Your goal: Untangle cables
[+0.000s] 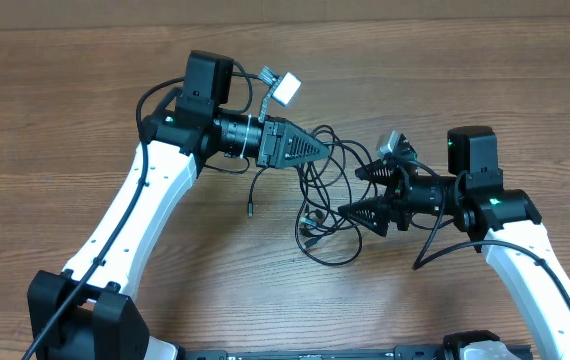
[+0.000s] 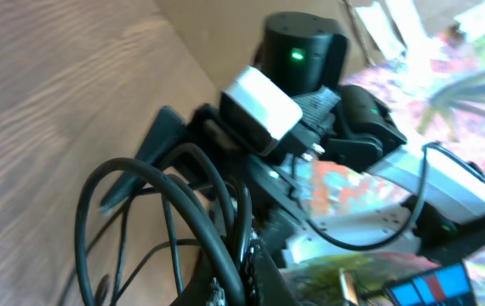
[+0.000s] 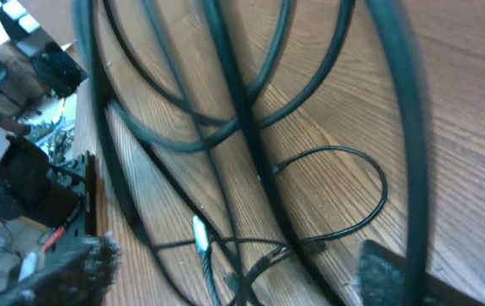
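Left arm's black wedge-shaped two-finger tool [image 1: 325,152] points toward 3 o'clock in the overhead view. Its jaws look pressed together, and a loop of the thin black cables with small silver-tipped plugs [image 1: 317,222] runs out from its tip, so it appears to be pinching a strand. The right arm's black two-finger tool [image 1: 369,192] points toward 9 o'clock with its jaws spread wide and grips nothing. The tangle hangs from the left tool above the brown wooden desk [image 1: 85,60] between the two tools, at about 5 o'clock from the left tip and at 9 o'clock just beside the right tip. Its long axis runs roughly 12 to 6 o'clock, across the right tool's line of approach. The right arm is the nearer free one.

From the left wrist, looped cables [image 2: 183,183] rise toward the bottom edge where this tool sits. Its fingers are too blurred to confirm the grip.

From the right wrist, strands [image 3: 225,110] cross between the spread fingers [image 3: 396,276]. A silver plug [image 3: 198,231] shows at 6 o'clock. I judge the next move needs one strand picked out here.
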`<action>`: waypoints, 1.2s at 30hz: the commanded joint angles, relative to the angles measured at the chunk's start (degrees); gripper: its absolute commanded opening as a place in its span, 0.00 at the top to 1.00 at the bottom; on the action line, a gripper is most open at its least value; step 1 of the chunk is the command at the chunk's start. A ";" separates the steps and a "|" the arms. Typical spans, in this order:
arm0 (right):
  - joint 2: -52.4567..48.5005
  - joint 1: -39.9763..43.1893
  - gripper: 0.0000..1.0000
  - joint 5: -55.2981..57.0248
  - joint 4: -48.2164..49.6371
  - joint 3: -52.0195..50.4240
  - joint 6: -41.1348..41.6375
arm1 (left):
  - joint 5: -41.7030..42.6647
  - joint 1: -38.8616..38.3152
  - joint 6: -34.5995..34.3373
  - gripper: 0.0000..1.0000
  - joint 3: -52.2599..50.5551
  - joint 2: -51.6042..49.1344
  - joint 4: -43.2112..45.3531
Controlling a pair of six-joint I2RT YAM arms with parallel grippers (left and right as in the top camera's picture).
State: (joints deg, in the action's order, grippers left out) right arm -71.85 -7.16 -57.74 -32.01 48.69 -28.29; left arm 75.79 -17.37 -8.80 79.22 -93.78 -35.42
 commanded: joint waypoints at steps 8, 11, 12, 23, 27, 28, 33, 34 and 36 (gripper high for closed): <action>-0.28 0.02 0.57 -1.46 0.15 0.02 0.39 | 5.18 -0.68 0.02 0.96 1.25 1.62 0.35; -0.28 0.02 0.76 -1.44 0.17 0.02 1.46 | 2.84 -0.68 0.02 0.96 1.25 1.62 0.31; -0.28 0.02 0.81 -1.44 0.15 0.02 1.46 | 2.47 -0.68 0.02 0.95 1.25 1.62 0.28; -0.28 0.04 0.96 7.08 -2.64 0.02 7.21 | -10.73 -0.66 0.02 0.83 1.22 1.62 -1.73; -0.28 0.04 0.96 9.35 -3.30 0.02 8.85 | -17.88 -0.66 0.02 0.90 1.25 1.62 -3.89; -0.28 0.04 0.96 9.33 -3.26 0.02 8.85 | -19.85 -0.66 0.04 0.94 1.25 1.62 -4.57; -0.28 0.04 0.96 9.27 -3.56 0.02 8.85 | -28.04 -0.66 0.00 0.96 1.22 1.62 -7.26; -0.28 0.04 0.96 9.18 -3.87 0.02 8.85 | -28.81 -0.66 0.02 0.96 1.25 1.62 -7.48; -0.28 0.02 0.96 8.59 -4.59 0.02 8.83 | -29.79 -0.66 0.04 0.96 1.22 1.62 -7.69</action>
State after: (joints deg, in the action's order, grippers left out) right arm -71.92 -7.16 -48.77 -36.27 48.69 -20.14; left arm 51.42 -17.65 -8.97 79.26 -93.78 -42.74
